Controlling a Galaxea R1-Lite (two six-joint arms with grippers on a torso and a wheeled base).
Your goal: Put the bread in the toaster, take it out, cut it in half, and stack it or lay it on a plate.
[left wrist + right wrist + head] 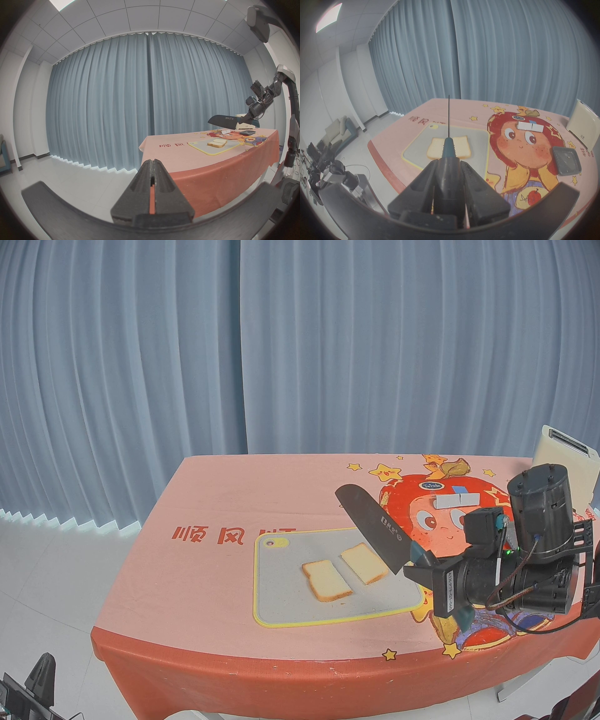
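Two halves of bread, one (pixel 326 580) beside the other (pixel 365 563), lie flat on the grey cutting board (pixel 281 602) with a narrow gap between them. My right gripper (pixel 431 565) is shut on the teal handle of a black-bladed knife (pixel 375 527), held above the board's right edge with the blade pointing up and to the left, clear of the bread. In the right wrist view the knife (pixel 448 150) is edge-on over the bread (pixel 435 148). My left gripper (pixel 152 190) is shut on nothing, low and off the table's left front corner.
A cream toaster (pixel 569 459) stands at the table's far right corner. A dark square plate (pixel 566 160) lies on the tablecloth near it. Small white tags (pixel 456 499) sit on the cartoon print. The table's left third is bare cloth.
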